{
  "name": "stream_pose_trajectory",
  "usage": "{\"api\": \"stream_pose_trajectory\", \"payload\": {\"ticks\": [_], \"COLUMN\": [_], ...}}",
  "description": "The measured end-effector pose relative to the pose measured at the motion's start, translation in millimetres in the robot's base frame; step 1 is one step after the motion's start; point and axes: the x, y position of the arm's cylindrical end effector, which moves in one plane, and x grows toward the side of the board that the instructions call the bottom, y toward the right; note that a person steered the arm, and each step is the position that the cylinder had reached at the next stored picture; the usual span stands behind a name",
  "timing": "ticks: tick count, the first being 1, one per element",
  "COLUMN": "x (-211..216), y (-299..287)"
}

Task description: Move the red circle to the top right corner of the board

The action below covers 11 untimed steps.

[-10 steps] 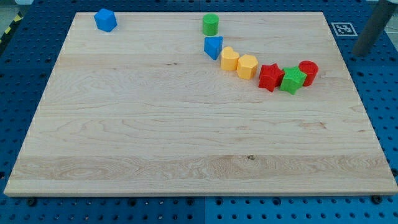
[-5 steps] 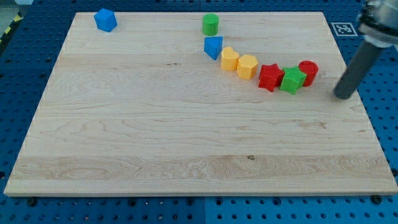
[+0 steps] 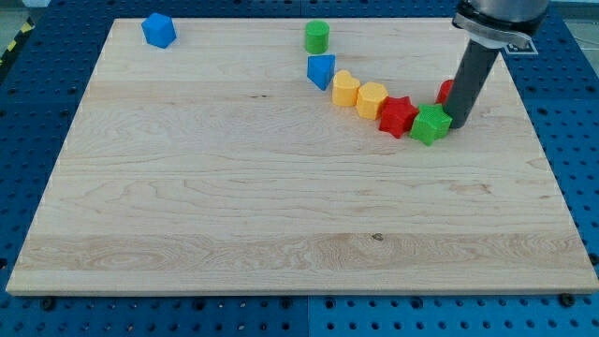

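My tip (image 3: 460,121) stands on the board (image 3: 281,215) in its upper right region, at the lower end of the dark rod, which rises toward the view's top edge. The arm carries no pincer, so nothing is clasped or let go; the tip appears to touch the right side of the green star (image 3: 431,124), though contact cannot be confirmed. The red circle (image 3: 446,91) shows only as a sliver at the rod's left edge, mostly hidden behind the rod, just above the green star and beside the tip. Left of the green star, a chain of blocks runs up and to the view's left: red star (image 3: 397,115), two yellow blocks (image 3: 372,98) and (image 3: 345,89), then a blue triangle (image 3: 321,70). A green cylinder (image 3: 316,36) stands apart above the triangle, near the top edge. A blue block (image 3: 158,30) sits well apart in the top left corner. Bare wood lies between the rod and the board's right edge, and across the whole lower half.
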Motion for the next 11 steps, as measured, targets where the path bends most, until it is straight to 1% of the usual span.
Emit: {"api": "stream_pose_trajectory", "payload": {"ticks": [2, 3, 9, 10, 11], "x": [-4.6, -15.6, -20.1, -18.4, -29.3], "y": [0.0, 0.5, 6.4, 23.5, 22.9]}}
